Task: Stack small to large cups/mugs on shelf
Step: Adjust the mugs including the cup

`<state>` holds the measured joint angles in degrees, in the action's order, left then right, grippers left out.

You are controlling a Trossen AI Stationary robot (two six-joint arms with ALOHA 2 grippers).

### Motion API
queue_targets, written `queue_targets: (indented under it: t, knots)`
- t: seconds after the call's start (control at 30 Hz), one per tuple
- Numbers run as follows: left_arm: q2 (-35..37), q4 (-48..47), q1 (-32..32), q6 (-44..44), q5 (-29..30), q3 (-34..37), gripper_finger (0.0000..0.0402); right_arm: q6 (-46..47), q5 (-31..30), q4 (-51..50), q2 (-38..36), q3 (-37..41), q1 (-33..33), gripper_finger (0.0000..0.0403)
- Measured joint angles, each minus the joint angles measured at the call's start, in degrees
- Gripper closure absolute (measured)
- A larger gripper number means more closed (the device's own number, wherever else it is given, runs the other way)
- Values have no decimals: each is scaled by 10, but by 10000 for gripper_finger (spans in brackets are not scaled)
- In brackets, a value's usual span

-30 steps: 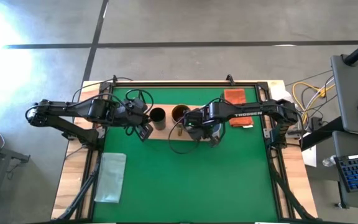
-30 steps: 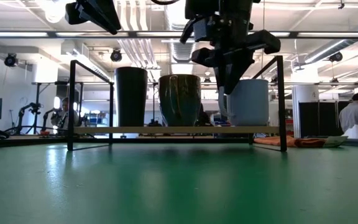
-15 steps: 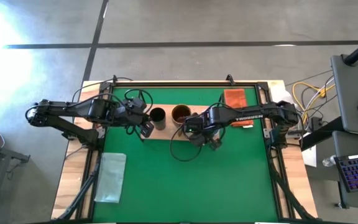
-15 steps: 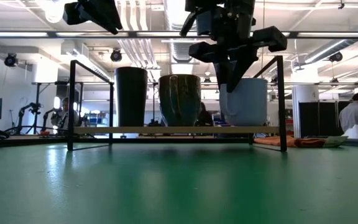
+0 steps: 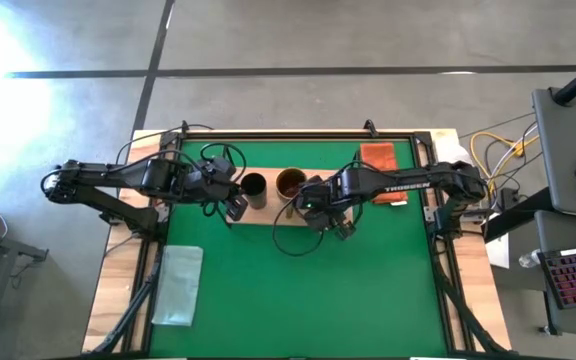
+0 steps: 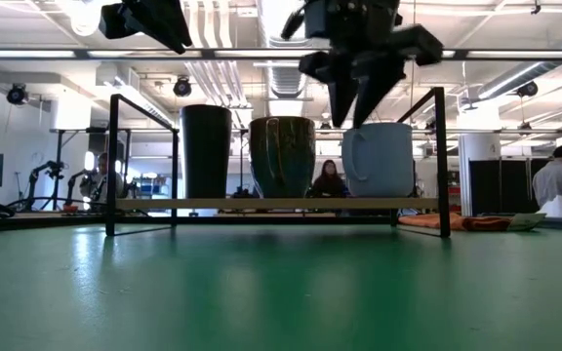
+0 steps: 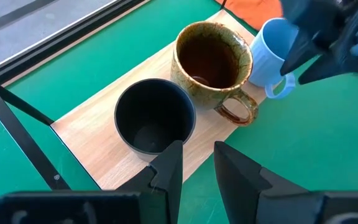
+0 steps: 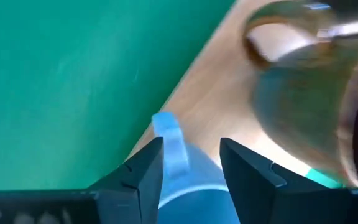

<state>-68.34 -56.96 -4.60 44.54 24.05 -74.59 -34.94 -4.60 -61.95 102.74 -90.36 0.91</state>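
Light-wood shelf (image 6: 271, 204) carries black cup (image 6: 206, 151), brown-gold mug (image 6: 282, 156), pale blue mug (image 6: 380, 158) in a row; right pincer (image 6: 357, 97) open just above blue mug, empty; left pincer (image 7: 194, 167) parted, empty, near black cup

Your left arm reaches in from the left side, its left gripper (image 5: 234, 207) hanging above the table with jaws parted by a narrow gap. Your right arm stretches in from the right, elbow bent, wrist angled downward; its right gripper (image 5: 320, 215) points down, jaws spread apart and holding nothing.
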Motion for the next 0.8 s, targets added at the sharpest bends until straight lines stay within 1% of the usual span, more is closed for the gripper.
queue_targets:
  t: [0.1, 0.17, 0.2, 0.3, 0.37, 0.4, 0.5, 0.6, 0.7, 0.8]
  knots:
    - [0, 0, 0, -3, -1, 0, 324, 78, 0, -11, -9, -27, 2, 251]
    - [0, -1, 0, -4, -8, 0, 324, 161, 1, -12, -12, -48, 3, 253]
    - [0, -1, 0, -9, -13, 0, 324, 222, 1, -12, -12, -61, 3, 254]
    - [0, -4, 0, -43, -26, 0, 324, 454, 0, -3, -10, -92, 3, 255]
    - [0, -6, 0, -79, -28, 0, 324, 595, -1, 18, -9, -99, 6, 253]
    - [0, -6, 0, -102, -27, 0, 324, 650, -12, 24, -8, -99, 11, 252]
    - [0, -6, 0, -163, -28, 0, 324, 809, -88, 17, -3, -98, 39, 249]
    - [0, -10, 0, -220, -28, 0, 324, 954, -128, 4, 2, -98, 72, 248]
    - [0, -15, 0, -269, -29, 2, 324, 1093, -198, -1, 10, -98, 111, 250]
    - [0, -22, 0, -313, -31, 3, 324, 1227, -246, -11, 24, -98, 139, 257]
